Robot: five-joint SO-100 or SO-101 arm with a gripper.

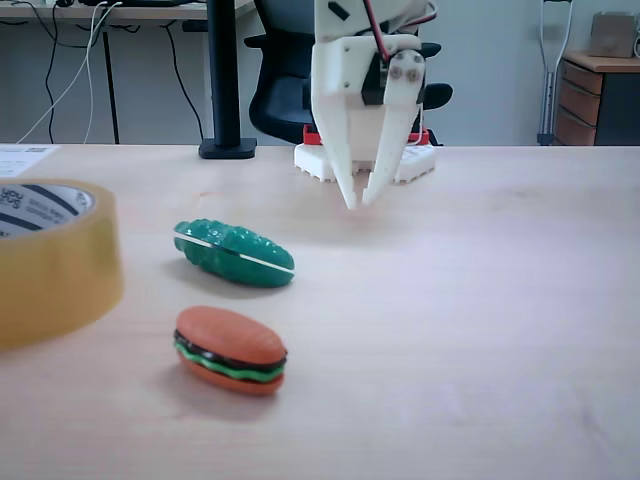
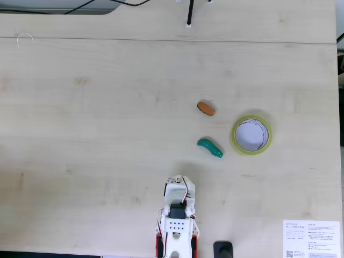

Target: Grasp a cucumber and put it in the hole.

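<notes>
In a fixed view the hole holds nothing; the cucumber lies at its nine o'clock. The tape roll is cut off. The gripper hangs empty, fingertips nearly together.

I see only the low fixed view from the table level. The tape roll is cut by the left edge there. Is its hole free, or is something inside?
Observer: In the fixed view from above, the hole of the tape roll holds no toy; I see a pale surface inside.
Operator: How does the cucumber lie relative to the roll?
Observer: From above, the cucumber lies apart from the roll, on its left, not touching.
Operator: Is the gripper over the cucumber?
Observer: No. From above, the gripper is below and left of the cucumber, with bare table between them.
</notes>
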